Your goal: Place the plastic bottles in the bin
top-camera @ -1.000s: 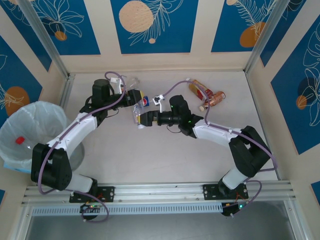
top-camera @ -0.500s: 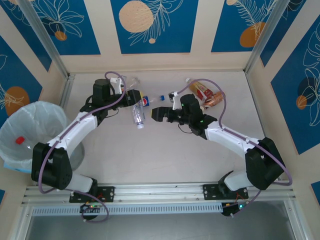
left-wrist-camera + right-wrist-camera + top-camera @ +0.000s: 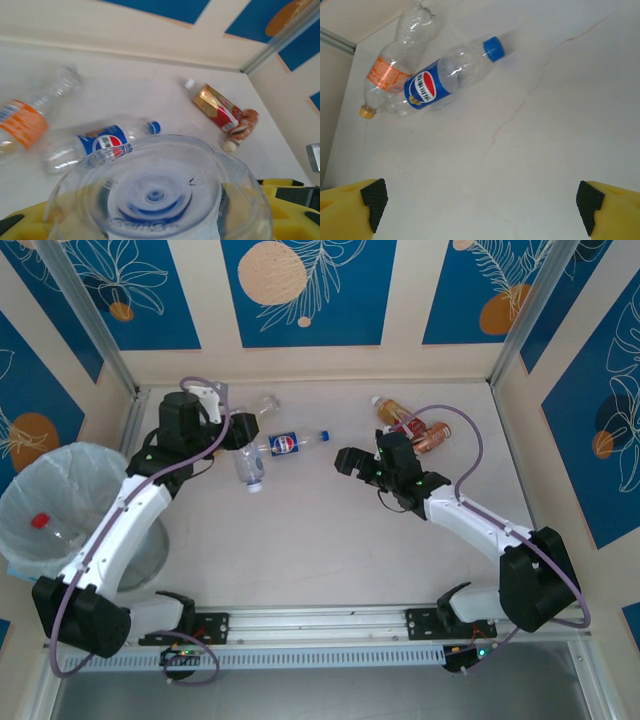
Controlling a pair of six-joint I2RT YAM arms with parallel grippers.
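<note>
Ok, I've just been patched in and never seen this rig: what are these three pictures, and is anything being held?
Two robot arms are bolted at the near edge of the table. The overhead picture looks down on both; the other two come from cameras on each wrist. The left arm has its jaws closed on a clear white-capped plastic bottle, whose base looms in the left wrist view. The right arm has its jaws open, holding nothing. On the table lie a blue-labelled, blue-capped clear bottle, an orange-labelled clear bottle and two amber-coloured bottles farther right. The round bag-lined bin stands at the left.
</note>
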